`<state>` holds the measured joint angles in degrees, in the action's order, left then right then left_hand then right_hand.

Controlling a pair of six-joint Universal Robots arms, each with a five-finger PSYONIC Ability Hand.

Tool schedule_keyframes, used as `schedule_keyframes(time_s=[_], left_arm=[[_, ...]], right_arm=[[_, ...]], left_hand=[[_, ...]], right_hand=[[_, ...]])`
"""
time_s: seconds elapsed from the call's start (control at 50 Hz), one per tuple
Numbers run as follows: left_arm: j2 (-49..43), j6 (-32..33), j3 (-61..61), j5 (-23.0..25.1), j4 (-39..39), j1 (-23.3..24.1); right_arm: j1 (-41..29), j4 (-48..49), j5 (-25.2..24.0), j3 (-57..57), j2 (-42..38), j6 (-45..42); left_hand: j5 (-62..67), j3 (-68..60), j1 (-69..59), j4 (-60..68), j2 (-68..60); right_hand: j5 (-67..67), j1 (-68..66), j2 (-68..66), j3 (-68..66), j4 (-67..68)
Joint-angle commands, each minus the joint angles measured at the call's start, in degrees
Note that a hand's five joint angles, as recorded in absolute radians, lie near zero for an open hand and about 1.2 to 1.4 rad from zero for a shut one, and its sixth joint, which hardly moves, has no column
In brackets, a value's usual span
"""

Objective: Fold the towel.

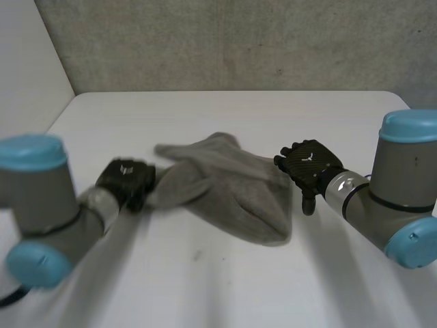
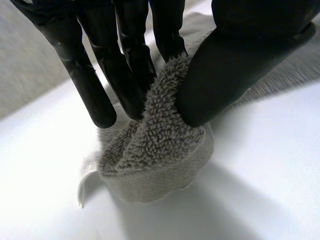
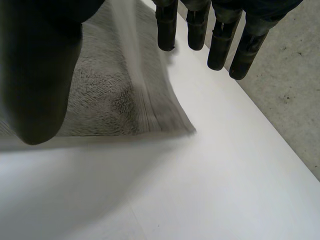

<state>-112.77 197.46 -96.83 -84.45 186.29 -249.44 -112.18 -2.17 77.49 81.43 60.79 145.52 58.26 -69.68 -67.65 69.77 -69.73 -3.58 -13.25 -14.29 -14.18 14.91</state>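
The crumpled grey terry towel (image 1: 229,195) lay across the middle of the white table (image 1: 225,287), its long axis running from hand to hand. The black left hand (image 1: 126,179) pinched one end between thumb and fingers, while the black right hand (image 1: 308,164) hovered straight-fingered, gripping nothing, just beside the opposite edge

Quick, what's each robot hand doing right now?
Left robot hand: closed, pinching a bunched end of the grey towel against its thumb.
Right robot hand: open, fingers straight, holding nothing, over a corner of the towel.
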Motion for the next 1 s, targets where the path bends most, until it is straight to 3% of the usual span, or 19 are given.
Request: schedule_keyframes(time_s=[0.02,0.14,0.28,0.32,0.58,0.66,0.7,0.72,0.76,0.78,0.8,0.82,0.86,0.88,0.9,0.96,1.0], left_arm=[[14.1,11.3,-22.9,0.3,0.7,0.1],[19.2,11.4,-31.0,0.3,0.7,1.2],[23.1,11.1,-34.5,0.2,0.8,2.5],[23.4,11.1,-34.8,0.2,0.8,2.4],[26.0,11.1,-34.7,-0.2,0.7,2.1],[26.6,11.0,-34.6,-0.2,0.7,2.1],[26.8,11.0,-34.5,-0.1,0.8,2.3],[26.9,11.0,-34.3,-0.1,0.8,2.3],[26.9,11.0,-34.1,-0.1,0.8,2.3],[27.0,11.0,-33.9,-0.1,0.9,2.1],[26.9,10.9,-33.7,-0.1,1.0,2.0],[26.9,10.9,-33.7,-0.1,1.0,2.0],[26.9,10.9,-33.2,-0.1,1.1,2.0],[26.9,10.9,-32.8,-0.1,1.1,1.9],[26.9,10.9,-32.8,-0.1,1.1,1.9],[26.8,10.8,-31.1,-0.1,1.5,1.9],[26.8,10.4,-30.4,0.0,2.2,1.9]], right_arm=[[-0.8,-6.3,-0.7,-5.0,0.0,0.6],[-4.3,-6.7,-1.0,-11.9,-2.7,4.0],[-10.1,-7.8,-6.8,-23.2,-10.0,8.3],[-13.0,-10.4,-9.1,-30.1,-15.4,10.0],[-20.9,-17.9,-9.6,-45.2,-30.0,13.2],[-22.2,-17.5,-8.9,-46.4,-31.5,13.2],[-22.5,-17.2,-8.3,-48.4,-33.1,13.1],[-22.5,-17.2,-8.3,-48.4,-33.1,13.1],[-22.5,-16.2,-4.2,-52.1,-34.7,13.1],[-22.5,-16.2,-4.2,-52.2,-34.7,13.1],[-22.4,-15.8,-0.5,-54.7,-35.2,13.1],[-22.4,-15.8,-0.5,-54.7,-35.2,13.1],[-22.0,-16.1,10.1,-60.4,-35.1,12.4],[-22.0,-16.1,10.1,-60.4,-35.1,12.4],[-21.3,-16.5,15.7,-62.0,-33.5,11.1],[-20.4,-17.2,17.8,-61.7,-31.3,9.3],[-16.2,-21.8,17.9,-54.5,-23.3,5.1]], left_hand=[[11.7,-10.3,-12.3,10.2,-10.3],[11.7,-10.3,-12.3,10.2,-10.3],[7.7,-6.3,-8.3,6.2,-6.3],[7.7,-6.3,-8.3,6.2,-6.3],[7.7,-6.3,-8.3,6.2,-6.3],[7.9,-6.5,-8.5,6.4,-6.4],[7.9,-6.5,-8.5,6.4,-6.4],[8.1,-6.6,-8.7,6.6,-6.6],[8.1,-6.6,-8.7,6.6,-6.6],[8.1,-6.6,-8.7,6.6,-6.6],[8.1,-6.6,-8.7,6.6,-6.6],[8.1,-6.6,-8.7,6.6,-6.6],[8.1,-6.6,-8.7,6.6,-6.6],[8.1,-6.6,-8.7,6.6,-6.6],[8.1,-6.6,-8.7,6.6,-6.6],[8.1,-6.6,-8.7,6.6,-6.6],[8.1,-6.6,-8.7,6.6,-6.6]], right_hand=[[3.6,3.2,4.3,4.2,-4.9],[3.6,3.2,4.3,4.2,-4.9],[3.6,3.2,4.3,4.2,-4.9],[3.6,3.2,4.3,4.2,-4.9],[3.6,3.2,4.3,4.2,-4.9],[-2.7,-3.1,-2.0,-2.1,1.4],[-20.3,-20.6,-19.6,-19.7,19.0],[-20.4,-20.7,-19.7,-19.8,19.1],[-49.7,-50.0,-49.0,-49.1,48.3],[-49.8,-50.2,-49.1,-49.2,48.5],[-66.2,-66.6,-65.5,-65.7,64.9],[-66.4,-66.8,-65.7,-65.8,65.1],[-66.4,-66.8,-65.7,-65.8,65.1],[-66.4,-66.8,-65.7,-65.8,65.1],[-66.4,-66.8,-65.7,-65.8,65.1],[-66.4,-66.8,-65.7,-65.8,65.1],[-66.4,-66.8,-65.7,-65.8,65.1]])
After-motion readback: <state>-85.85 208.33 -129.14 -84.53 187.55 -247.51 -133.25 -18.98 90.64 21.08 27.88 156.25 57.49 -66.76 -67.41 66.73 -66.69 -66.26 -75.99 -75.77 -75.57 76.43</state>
